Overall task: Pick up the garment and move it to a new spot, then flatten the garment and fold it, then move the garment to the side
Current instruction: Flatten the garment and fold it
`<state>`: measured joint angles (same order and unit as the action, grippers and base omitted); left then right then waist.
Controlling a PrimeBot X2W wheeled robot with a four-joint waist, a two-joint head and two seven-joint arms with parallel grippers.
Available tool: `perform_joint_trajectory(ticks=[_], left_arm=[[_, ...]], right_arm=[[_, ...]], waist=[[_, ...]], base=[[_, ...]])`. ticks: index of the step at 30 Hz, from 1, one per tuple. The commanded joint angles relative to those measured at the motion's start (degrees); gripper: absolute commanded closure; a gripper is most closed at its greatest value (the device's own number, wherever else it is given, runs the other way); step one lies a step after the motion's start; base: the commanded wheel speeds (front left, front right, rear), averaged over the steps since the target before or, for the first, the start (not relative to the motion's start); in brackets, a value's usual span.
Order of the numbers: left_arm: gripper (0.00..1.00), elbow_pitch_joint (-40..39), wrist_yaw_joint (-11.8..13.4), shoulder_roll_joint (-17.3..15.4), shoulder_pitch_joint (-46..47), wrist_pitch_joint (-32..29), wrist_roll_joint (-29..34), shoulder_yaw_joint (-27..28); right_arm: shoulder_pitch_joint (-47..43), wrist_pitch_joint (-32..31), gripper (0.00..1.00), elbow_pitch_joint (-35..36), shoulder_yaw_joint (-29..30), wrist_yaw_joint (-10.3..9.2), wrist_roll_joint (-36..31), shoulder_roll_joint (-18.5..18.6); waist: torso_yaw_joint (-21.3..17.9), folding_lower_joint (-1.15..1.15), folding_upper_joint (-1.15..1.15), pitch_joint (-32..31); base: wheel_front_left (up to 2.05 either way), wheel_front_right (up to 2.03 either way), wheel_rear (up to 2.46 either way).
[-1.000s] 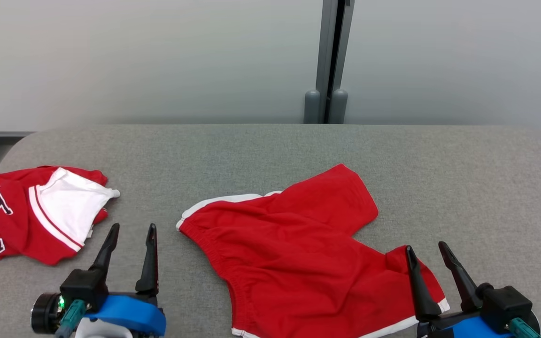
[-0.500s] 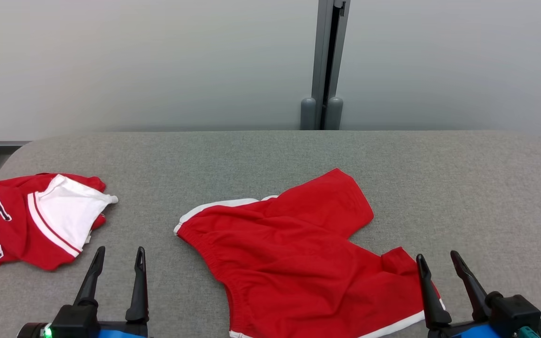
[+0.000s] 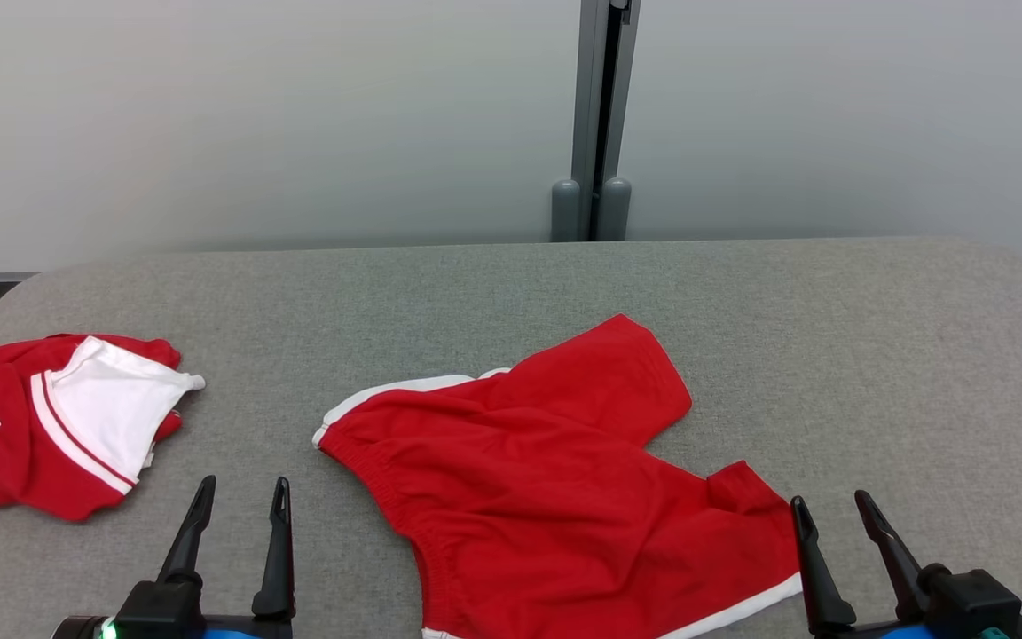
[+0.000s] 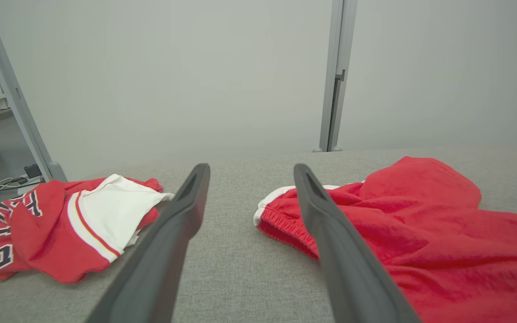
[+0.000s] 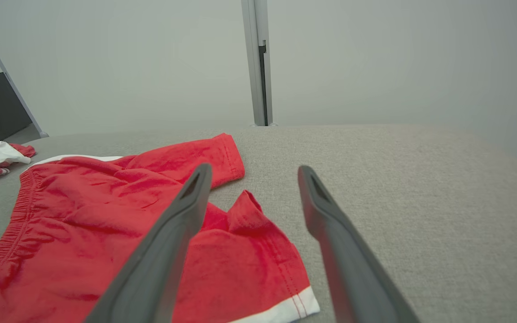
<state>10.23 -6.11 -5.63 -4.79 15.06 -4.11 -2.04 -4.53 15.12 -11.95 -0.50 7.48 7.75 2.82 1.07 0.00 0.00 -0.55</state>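
Head view, nearest first: the left gripper (image 3: 245, 484) rises from the bottom edge at lower left. Its two dark fingers are spread apart and hold nothing, with the tips over bare grey cloth. At lower right the right gripper (image 3: 830, 499) stands the same way, fingers parted and empty, just beside the near right hem of the red shorts (image 3: 564, 497) (its left finger crosses the white trim in the picture, but whether it touches cannot be told). Compared with a second ago, both grippers sit lower in the picture and less of their blue wrists shows; the spread of each pair of fingers is unchanged.

The shorts lie rumpled in the near middle of the table (image 3: 875, 337), waistband toward the left and one leg reaching toward the far right. They have kept their shape and place; the slight leftward slide of everything is the camera's own turn. Well to the left, apart from the shorts, lies a red and white jersey (image 3: 50, 426). Beyond the table's far edge a grey post (image 3: 595, 115) stands against the pale wall (image 3: 254, 115).
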Motion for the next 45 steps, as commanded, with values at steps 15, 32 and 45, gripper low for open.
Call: perform_joint_trajectory(ticks=[15,32,45], left_arm=[[0.00,2.43,-1.09,0.33,1.36,0.17,-0.12,-2.19],[0.00,15.67,-1.39,-3.89,3.80,0.17,-5.88,-23.36],[0.00,24.13,-1.39,-3.01,9.05,0.17,-10.35,-33.27]], right_arm=[[1.06,0.04,0.00,-1.86,1.10,0.03,-0.81,0.14],[5.63,0.04,0.00,-14.11,5.27,0.03,-2.32,0.15],[10.59,0.05,0.00,-23.96,3.42,0.03,-0.74,0.15]], waist=[[-0.43,0.00,0.00,0.50],[-1.01,0.00,0.00,2.54],[-1.93,0.00,0.00,4.64]], base=[[0.00,0.00,0.00],[0.00,0.00,0.00],[0.00,0.00,0.00]])
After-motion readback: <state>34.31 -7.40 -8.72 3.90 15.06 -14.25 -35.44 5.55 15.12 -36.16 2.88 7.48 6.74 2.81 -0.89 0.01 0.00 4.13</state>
